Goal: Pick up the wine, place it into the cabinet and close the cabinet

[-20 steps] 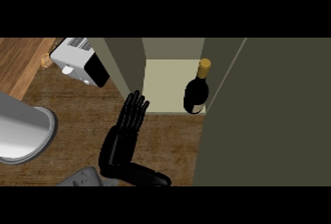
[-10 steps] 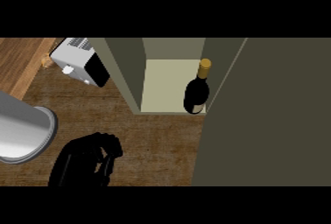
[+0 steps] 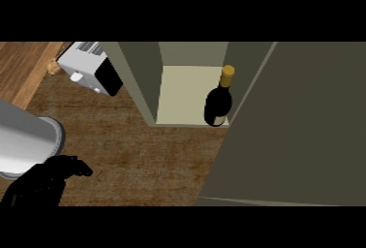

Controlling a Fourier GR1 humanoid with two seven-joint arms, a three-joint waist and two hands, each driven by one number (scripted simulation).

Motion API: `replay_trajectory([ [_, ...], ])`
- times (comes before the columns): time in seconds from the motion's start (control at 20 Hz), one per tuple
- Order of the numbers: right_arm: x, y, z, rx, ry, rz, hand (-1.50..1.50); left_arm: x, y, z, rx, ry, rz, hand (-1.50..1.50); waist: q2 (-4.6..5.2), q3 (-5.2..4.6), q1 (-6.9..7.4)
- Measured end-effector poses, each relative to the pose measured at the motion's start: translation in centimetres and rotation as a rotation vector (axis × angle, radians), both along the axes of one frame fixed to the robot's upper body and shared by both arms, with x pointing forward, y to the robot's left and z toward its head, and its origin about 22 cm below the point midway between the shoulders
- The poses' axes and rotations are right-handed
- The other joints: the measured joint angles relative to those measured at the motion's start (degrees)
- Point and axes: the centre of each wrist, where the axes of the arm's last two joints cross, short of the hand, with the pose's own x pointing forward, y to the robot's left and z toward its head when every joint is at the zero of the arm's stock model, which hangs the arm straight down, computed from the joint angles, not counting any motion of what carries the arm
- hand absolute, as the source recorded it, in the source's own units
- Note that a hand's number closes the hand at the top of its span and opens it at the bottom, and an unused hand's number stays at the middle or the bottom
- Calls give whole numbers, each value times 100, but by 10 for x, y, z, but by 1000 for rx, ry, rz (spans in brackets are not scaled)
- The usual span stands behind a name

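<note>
The wine bottle (image 3: 218, 99), dark with a gold cap, stands upright inside the cabinet (image 3: 182, 92) on its pale shelf, close to the right side. The cabinet's left side wall shows beside the shelf. The big olive right door (image 3: 300, 121) fills the view's right side and hides part of the opening. My left hand (image 3: 49, 181) is a dark shape low at the left over the counter, far from the bottle and touching nothing. My right hand does not show.
A white toaster (image 3: 89, 72) sits at the back left beside the cabinet. A large grey round pot (image 3: 25, 143) stands at the left edge, just above my left hand. Brown counter (image 3: 150, 160) lies between hand and cabinet.
My left hand has pulled back from beside the cabinet's left side wall, down and to the left toward the view's lower corner. The bottle has not moved, but the right door has swung a little.
</note>
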Motion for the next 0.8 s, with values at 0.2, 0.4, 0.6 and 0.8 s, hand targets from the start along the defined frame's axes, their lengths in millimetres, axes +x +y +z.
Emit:
replay_trajectory([
  [0.2,-9,17,6,-29,17,11,150,-8,25,1,-26,2,39,-150,-15,-6,14],
  [0.4,-14,41,8,-63,7,33,150,-11,55,6,-22,8,80,-150,-26,-13,85],
  [0.6,-17,54,10,-68,-7,16,150,-16,83,4,-13,17,108,-150,-29,-21,127],
  [0.8,-18,57,13,-54,-45,-26,150,-19,102,7,-2,11,118,-150,-35,-25,174],
])
